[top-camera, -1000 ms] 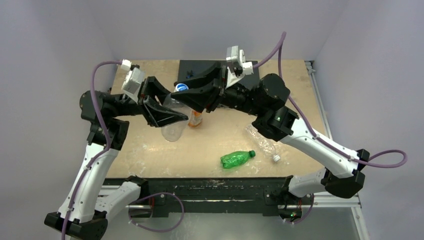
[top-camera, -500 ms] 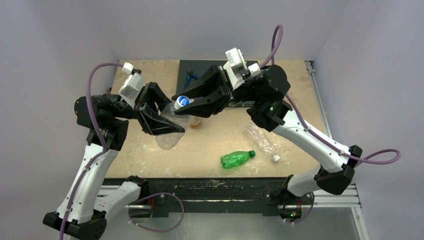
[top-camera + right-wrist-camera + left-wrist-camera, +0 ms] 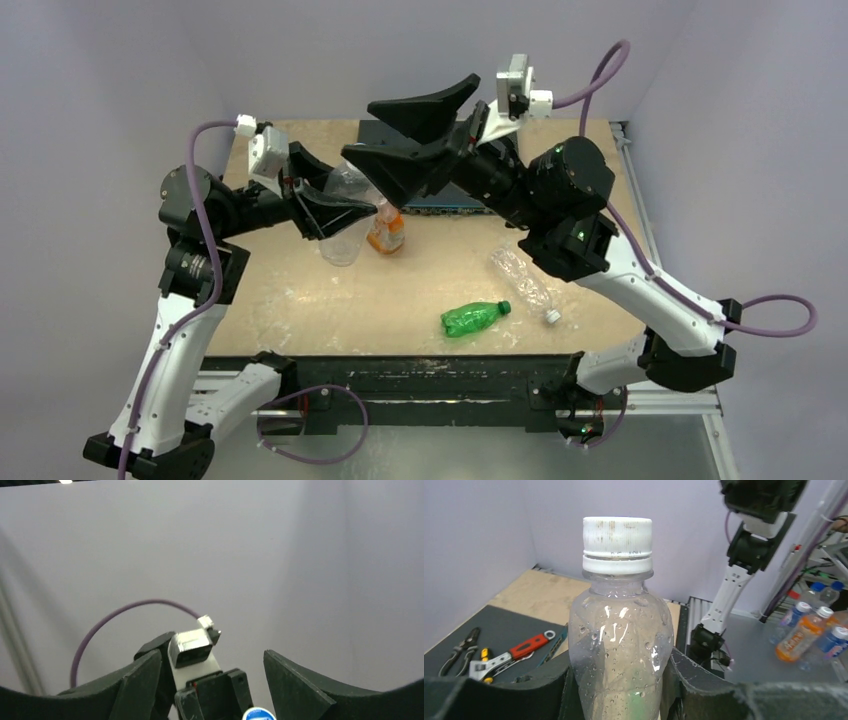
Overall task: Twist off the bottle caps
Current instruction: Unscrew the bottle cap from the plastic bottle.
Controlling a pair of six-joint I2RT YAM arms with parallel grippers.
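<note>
My left gripper (image 3: 343, 215) is shut on a clear crinkled bottle (image 3: 345, 245), which it holds upright above the table. In the left wrist view the bottle (image 3: 621, 640) fills the gap between the black fingers (image 3: 499, 690), and its white ribbed cap (image 3: 617, 532) sits on the neck. My right gripper (image 3: 372, 135) hangs open just above and behind that bottle, touching nothing. Seen from the right wrist, the gripper (image 3: 212, 680) has its fingers wide apart, with the cap's blue top (image 3: 259, 714) at the bottom edge. The top view hides the cap behind a right finger.
A squat bottle with an orange label (image 3: 386, 232) stands right beside the held bottle. A green bottle (image 3: 475, 317) and a clear crinkled bottle (image 3: 522, 280) with a white cap (image 3: 552, 317) lie front right. Pliers (image 3: 459, 650) and a red-handled wrench (image 3: 519, 649) lie on the dark mat (image 3: 395, 135).
My right gripper has let go of the cap, opened wide and risen up and back. The left gripper has shifted the bottle slightly back, still gripping it.
</note>
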